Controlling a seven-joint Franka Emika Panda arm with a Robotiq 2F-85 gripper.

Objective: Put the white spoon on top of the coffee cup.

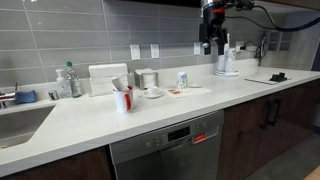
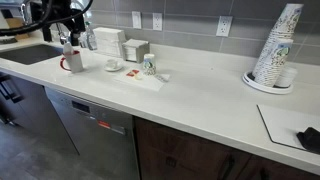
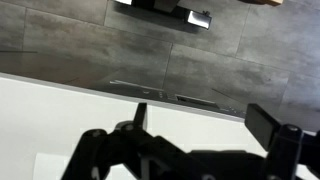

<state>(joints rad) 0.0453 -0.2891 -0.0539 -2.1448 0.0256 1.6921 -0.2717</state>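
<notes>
the claw [image 1: 210, 46] hangs released, empty, high over the tabletop [image 1: 90, 125]. the white spoon [image 1: 117, 86] seems to stand in the red mug [image 1: 124, 99]; the coffee cup [image 1: 182, 80] stands near it. descend straight over the handle and pinch near its top.

The coffee cup [image 1: 182, 80], small and pale with a bluish-teal mark, stands upside down on the worktop [image 1: 150, 115]. The white spoon [image 2: 160, 75] seems to stand in the red mug.

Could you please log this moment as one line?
end effector: open, empty, high | coffee cup: upside down on counter | stage: pre-grasp
</notes>
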